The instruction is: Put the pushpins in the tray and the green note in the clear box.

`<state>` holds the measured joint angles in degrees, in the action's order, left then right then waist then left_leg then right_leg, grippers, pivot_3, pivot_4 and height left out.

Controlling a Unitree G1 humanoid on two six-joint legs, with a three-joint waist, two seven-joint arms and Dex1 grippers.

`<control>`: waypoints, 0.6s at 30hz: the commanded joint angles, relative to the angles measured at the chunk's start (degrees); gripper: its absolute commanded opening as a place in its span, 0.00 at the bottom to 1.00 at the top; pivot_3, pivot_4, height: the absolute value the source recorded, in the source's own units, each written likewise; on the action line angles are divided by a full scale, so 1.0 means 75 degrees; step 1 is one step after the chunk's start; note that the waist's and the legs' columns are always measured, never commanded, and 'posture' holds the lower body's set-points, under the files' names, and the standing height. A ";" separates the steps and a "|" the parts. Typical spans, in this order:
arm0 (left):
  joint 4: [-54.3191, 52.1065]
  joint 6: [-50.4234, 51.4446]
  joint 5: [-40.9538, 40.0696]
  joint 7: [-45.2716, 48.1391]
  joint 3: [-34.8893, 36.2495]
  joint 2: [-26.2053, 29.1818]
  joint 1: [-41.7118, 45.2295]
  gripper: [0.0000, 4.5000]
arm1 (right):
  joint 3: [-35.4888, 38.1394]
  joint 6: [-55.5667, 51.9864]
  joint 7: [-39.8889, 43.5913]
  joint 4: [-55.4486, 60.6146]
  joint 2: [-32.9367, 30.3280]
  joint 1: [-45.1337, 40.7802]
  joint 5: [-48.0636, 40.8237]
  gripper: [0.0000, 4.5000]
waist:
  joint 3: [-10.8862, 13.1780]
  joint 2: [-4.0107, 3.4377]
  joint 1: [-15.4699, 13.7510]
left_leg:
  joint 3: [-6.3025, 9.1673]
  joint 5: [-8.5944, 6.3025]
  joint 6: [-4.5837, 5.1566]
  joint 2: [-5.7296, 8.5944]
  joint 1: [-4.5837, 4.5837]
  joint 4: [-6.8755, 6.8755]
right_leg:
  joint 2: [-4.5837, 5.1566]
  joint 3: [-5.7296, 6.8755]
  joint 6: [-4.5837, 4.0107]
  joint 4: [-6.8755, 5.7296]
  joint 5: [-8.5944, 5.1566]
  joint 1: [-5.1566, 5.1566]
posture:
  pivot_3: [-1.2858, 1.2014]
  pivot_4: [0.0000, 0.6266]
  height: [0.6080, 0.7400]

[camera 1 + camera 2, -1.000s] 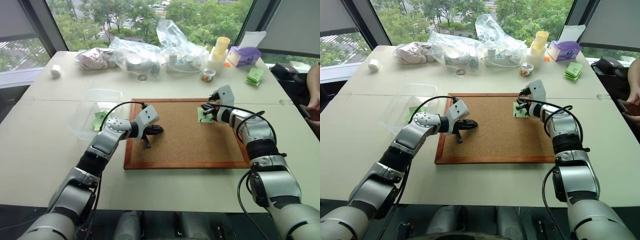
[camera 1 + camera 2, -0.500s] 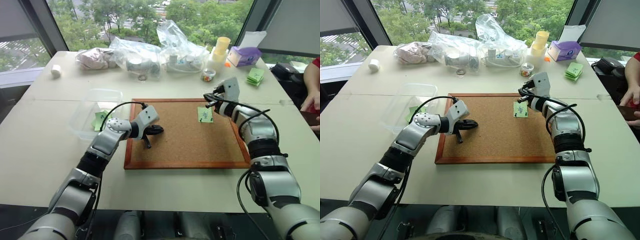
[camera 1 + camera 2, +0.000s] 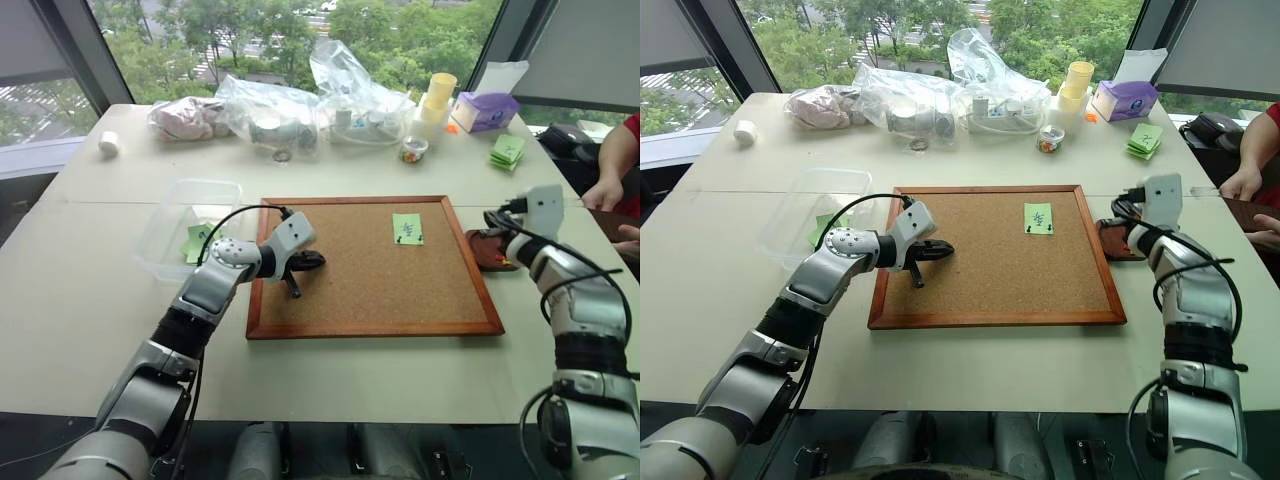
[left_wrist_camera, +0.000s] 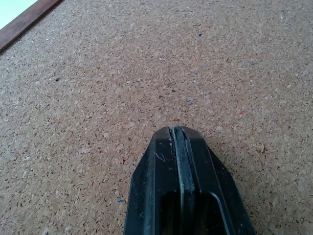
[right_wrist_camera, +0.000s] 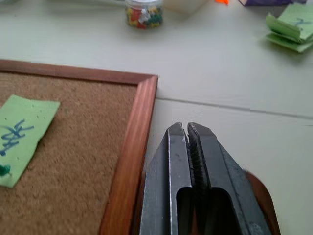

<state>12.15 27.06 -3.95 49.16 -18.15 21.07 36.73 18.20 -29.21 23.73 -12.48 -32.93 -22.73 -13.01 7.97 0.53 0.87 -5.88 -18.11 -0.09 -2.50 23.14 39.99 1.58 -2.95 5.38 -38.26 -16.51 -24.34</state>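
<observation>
The green note (image 3: pixel 407 228) lies on the corkboard (image 3: pixel 350 300), toward its far right part. A small pushpin (image 5: pixel 4 170) sits at the note's near corner. To the right of the board lies the reddish-brown tray (image 3: pixel 486 256). My right gripper (image 3: pixel 494 222) hovers just over it, shut; I cannot make out anything between the fingertips (image 5: pixel 177 131). My left gripper (image 3: pixel 303 266) is shut and rests tip-down on the cork near the board's left edge. The clear box (image 3: pixel 185 215) stands left of the board with a green slip (image 3: pixel 198 240) inside.
Clear plastic bags (image 3: pixel 300 105), yellow cups (image 3: pixel 440 95), a purple tissue box (image 3: pixel 487 110), a jar of coloured pins (image 3: pixel 413 150) and a pad of green notes (image 3: pixel 510 150) line the far side. A person's hand (image 3: pixel 603 190) rests at the right edge.
My right gripper left the top of the green note and swung right, off the corkboard, to over the tray. A person's arm came further in at the right. The left gripper stayed put.
</observation>
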 commanded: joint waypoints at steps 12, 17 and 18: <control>0.0365 -0.0086 0.0280 0.0095 -0.0203 -0.0187 0.0018 0.00 | 0.0349 -0.0229 -0.0781 0.0535 0.0089 0.0321 -0.0117 0.41 | -0.0001 -0.0001 -0.0036 | 0.0002 0.0000 0.0000 0.0008 0.0001 0.0001 | -0.0001 -0.0002 0.0000 0.0005 0.0000 0.0004 | 0.52 0.24 0.99; 0.0385 -0.0098 0.0280 0.0092 -0.0187 -0.0196 0.0021 0.00 | 0.0396 -0.0226 -0.0844 0.0545 0.0069 0.0349 -0.0171 0.98 | -0.0001 -0.0001 -0.0035 | 0.0003 -0.0001 0.0002 0.0008 0.0001 0.0001 | -0.0002 -0.0002 0.0001 0.0006 0.0000 0.0006 | 0.52 0.24 0.99; 0.0383 -0.0101 0.0279 0.0087 -0.0188 -0.0202 0.0011 0.00 | 0.0401 -0.0225 -0.0862 0.0561 0.0071 0.0358 -0.0180 0.99 | -0.0001 -0.0001 -0.0036 | 0.0004 -0.0001 0.0001 0.0008 0.0001 0.0001 | -0.0002 -0.0002 0.0001 0.0006 0.0000 0.0006 | 0.52 0.24 0.99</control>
<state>13.57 25.65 -2.98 49.75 -18.23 20.03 37.32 19.59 -31.37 17.60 -10.04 -32.10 -19.93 -13.79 7.97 0.53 0.60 -5.85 -18.12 -0.08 -2.44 23.15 39.99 1.56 -2.97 5.39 -38.21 -16.51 -24.29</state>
